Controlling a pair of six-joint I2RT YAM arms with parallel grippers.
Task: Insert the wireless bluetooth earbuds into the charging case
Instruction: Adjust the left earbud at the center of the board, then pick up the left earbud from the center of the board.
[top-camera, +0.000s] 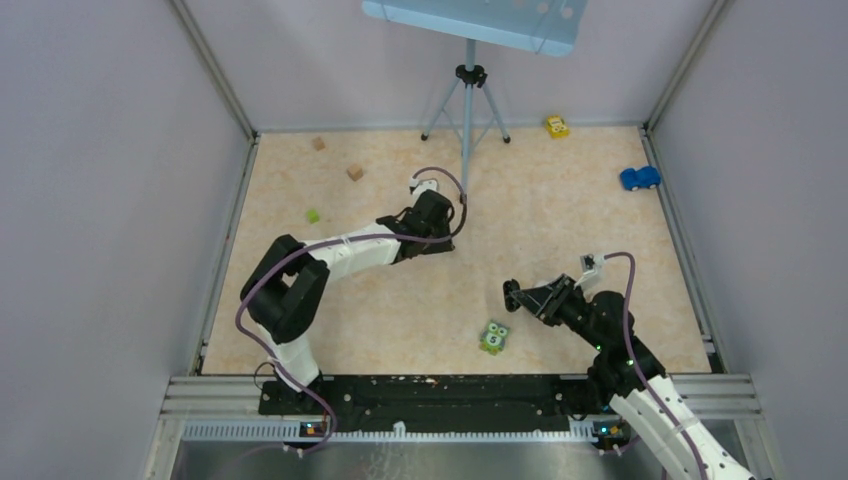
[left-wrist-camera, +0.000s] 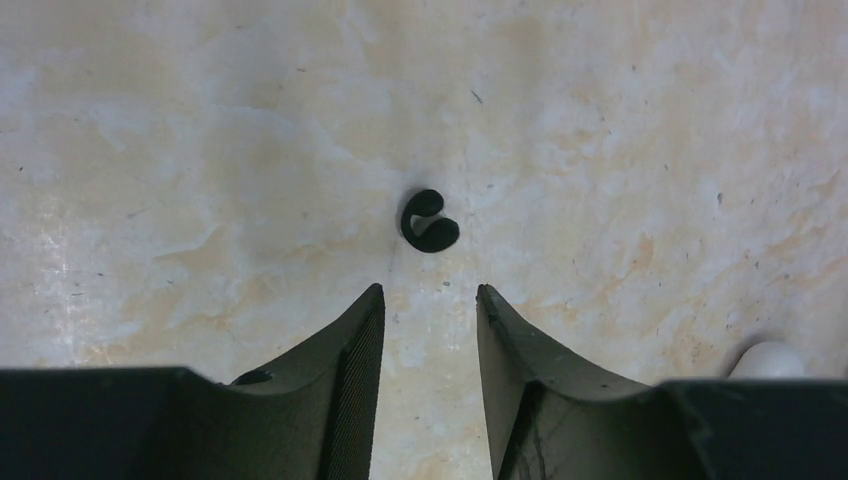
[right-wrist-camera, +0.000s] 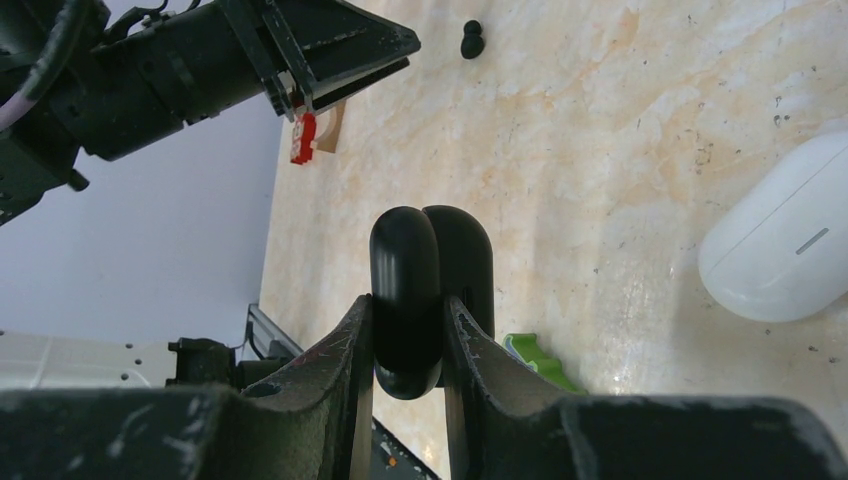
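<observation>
My left gripper (left-wrist-camera: 430, 292) hangs half open and empty, its tips just short of a black earbud (left-wrist-camera: 428, 222) lying mid-table (top-camera: 560, 240) toward the far edge, lined up, I judge, for a pinch. My right gripper (right-wrist-camera: 408, 302) is clamped on the black case (right-wrist-camera: 432, 255) nearer the near edge, presumably presenting it for that bud. The white case (right-wrist-camera: 785, 240) lies off to one side.

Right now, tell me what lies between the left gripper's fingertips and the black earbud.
Nothing: in the left wrist view, only bare marbled tabletop separates the open left gripper from the black earbud just ahead.
</observation>
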